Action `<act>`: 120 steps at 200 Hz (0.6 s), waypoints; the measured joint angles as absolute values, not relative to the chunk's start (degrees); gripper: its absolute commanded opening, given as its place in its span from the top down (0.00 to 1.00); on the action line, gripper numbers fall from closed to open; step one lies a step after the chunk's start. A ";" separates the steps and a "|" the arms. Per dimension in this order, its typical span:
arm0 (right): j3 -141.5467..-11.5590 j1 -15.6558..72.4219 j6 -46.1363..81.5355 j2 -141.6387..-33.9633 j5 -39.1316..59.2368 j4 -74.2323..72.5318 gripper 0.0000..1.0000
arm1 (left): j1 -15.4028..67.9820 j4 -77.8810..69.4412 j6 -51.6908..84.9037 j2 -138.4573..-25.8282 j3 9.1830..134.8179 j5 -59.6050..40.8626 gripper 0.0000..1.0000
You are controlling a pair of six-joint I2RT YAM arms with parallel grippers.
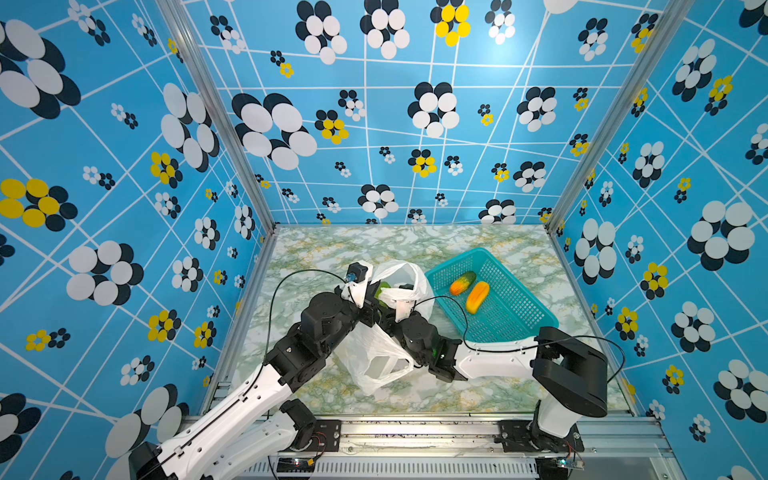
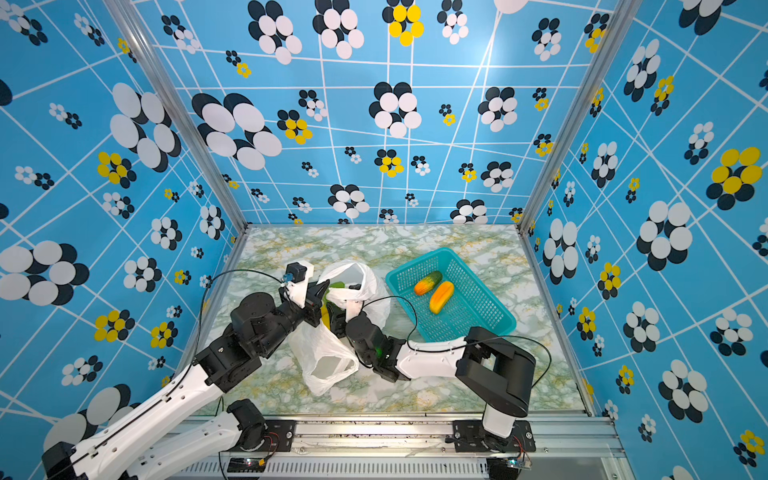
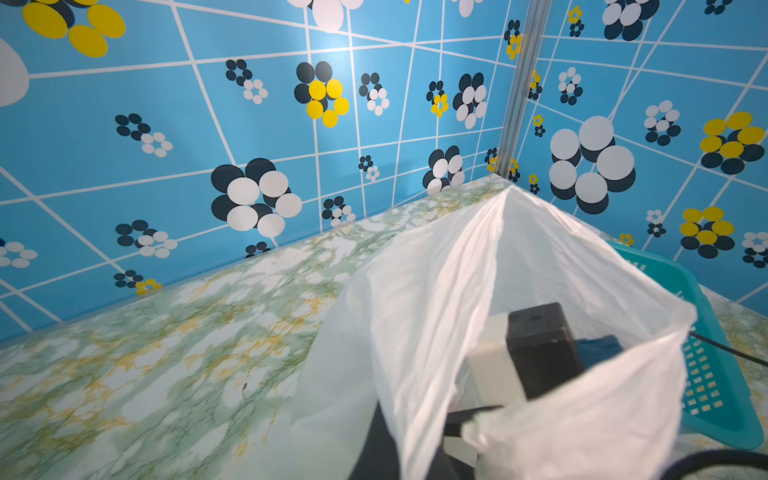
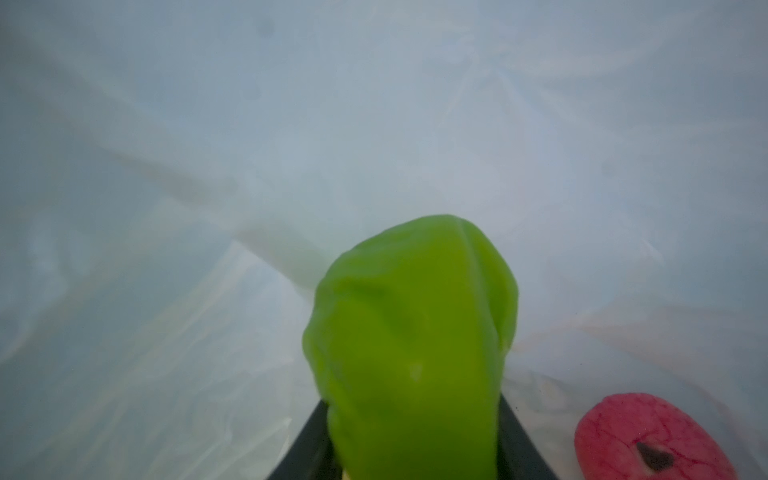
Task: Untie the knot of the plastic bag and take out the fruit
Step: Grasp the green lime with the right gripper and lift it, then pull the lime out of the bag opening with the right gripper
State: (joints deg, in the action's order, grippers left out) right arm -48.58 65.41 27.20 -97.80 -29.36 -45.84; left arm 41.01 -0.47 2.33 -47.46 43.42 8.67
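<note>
Top views both show, nearest, a grooved aluminium rail (image 1: 415, 432) along the table's 6 o'clock edge. It carries the two arm bases, at about 7 and 5 o'clock. Beyond it lies the table (image 1: 374, 245), covered in glossy white marble print veined with green and yellow.

Near the table's middle, a little toward 9 o'clock, sits the plastic bag (image 1: 374, 357). One loop handle is spread flat toward 6 o'clock and the mouth is raised at its far side. The left hand (image 1: 371, 304) is closed on the bag's rim at the 9 o'clock side of the mouth. The left wrist view shows the white film standing up in a peak from that grip.

The right hand (image 1: 401, 292) reaches into the mouth from 5 o'clock. In the right wrist view its dark fingers are clamped on a lumpy green fruit (image 4: 415, 332), with a pinkish-red fruit (image 4: 648, 440) lying beside it on the bag's floor.

At 2 o'clock of the bag, just apart from it, a teal mesh basket (image 1: 511, 299) holds an orange-green fruit (image 1: 462, 282) and a yellow-orange fruit (image 1: 477, 297), side by side.

Farthest off, three walls (image 1: 415, 166) close the cell. They are bright blue, crossed by white lines and dotted with black, white and yellow flowers. Aluminium posts (image 1: 216, 112) stand at the 11 and 1 o'clock corners.
</note>
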 measured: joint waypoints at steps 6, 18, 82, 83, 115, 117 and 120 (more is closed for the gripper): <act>-47.40 65.52 25.96 -97.12 -28.99 -47.05 0.88 | 41.01 -0.47 2.31 -47.46 43.42 8.80 1.00; -44.66 65.82 23.14 -95.77 -27.68 -49.84 0.88 | 41.01 -0.47 2.33 -47.46 43.42 9.13 1.00; -31.66 67.77 11.49 -83.83 -19.35 -55.48 0.90 | 40.95 -0.43 2.57 -48.71 43.42 11.49 1.00; -31.57 67.77 11.44 -83.66 -19.22 -55.48 0.90 | 40.95 -0.43 2.57 -48.71 43.42 11.49 1.00; -29.50 68.73 8.08 -72.77 -15.42 -52.27 0.91 | 40.62 -0.34 3.46 -48.84 43.44 12.86 1.00; -29.39 68.84 8.01 -72.05 -15.20 -51.96 0.91 | 40.56 -0.34 3.51 -48.84 43.44 12.93 1.00; -29.12 68.93 7.75 -70.67 -14.96 -51.46 0.91 | 40.47 -0.32 3.60 -48.84 43.44 13.04 1.00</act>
State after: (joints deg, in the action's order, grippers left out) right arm -29.12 68.93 7.75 -70.67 -14.96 -51.46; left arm 40.47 -0.32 3.60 -48.84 43.44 13.04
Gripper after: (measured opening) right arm 0.425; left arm 0.040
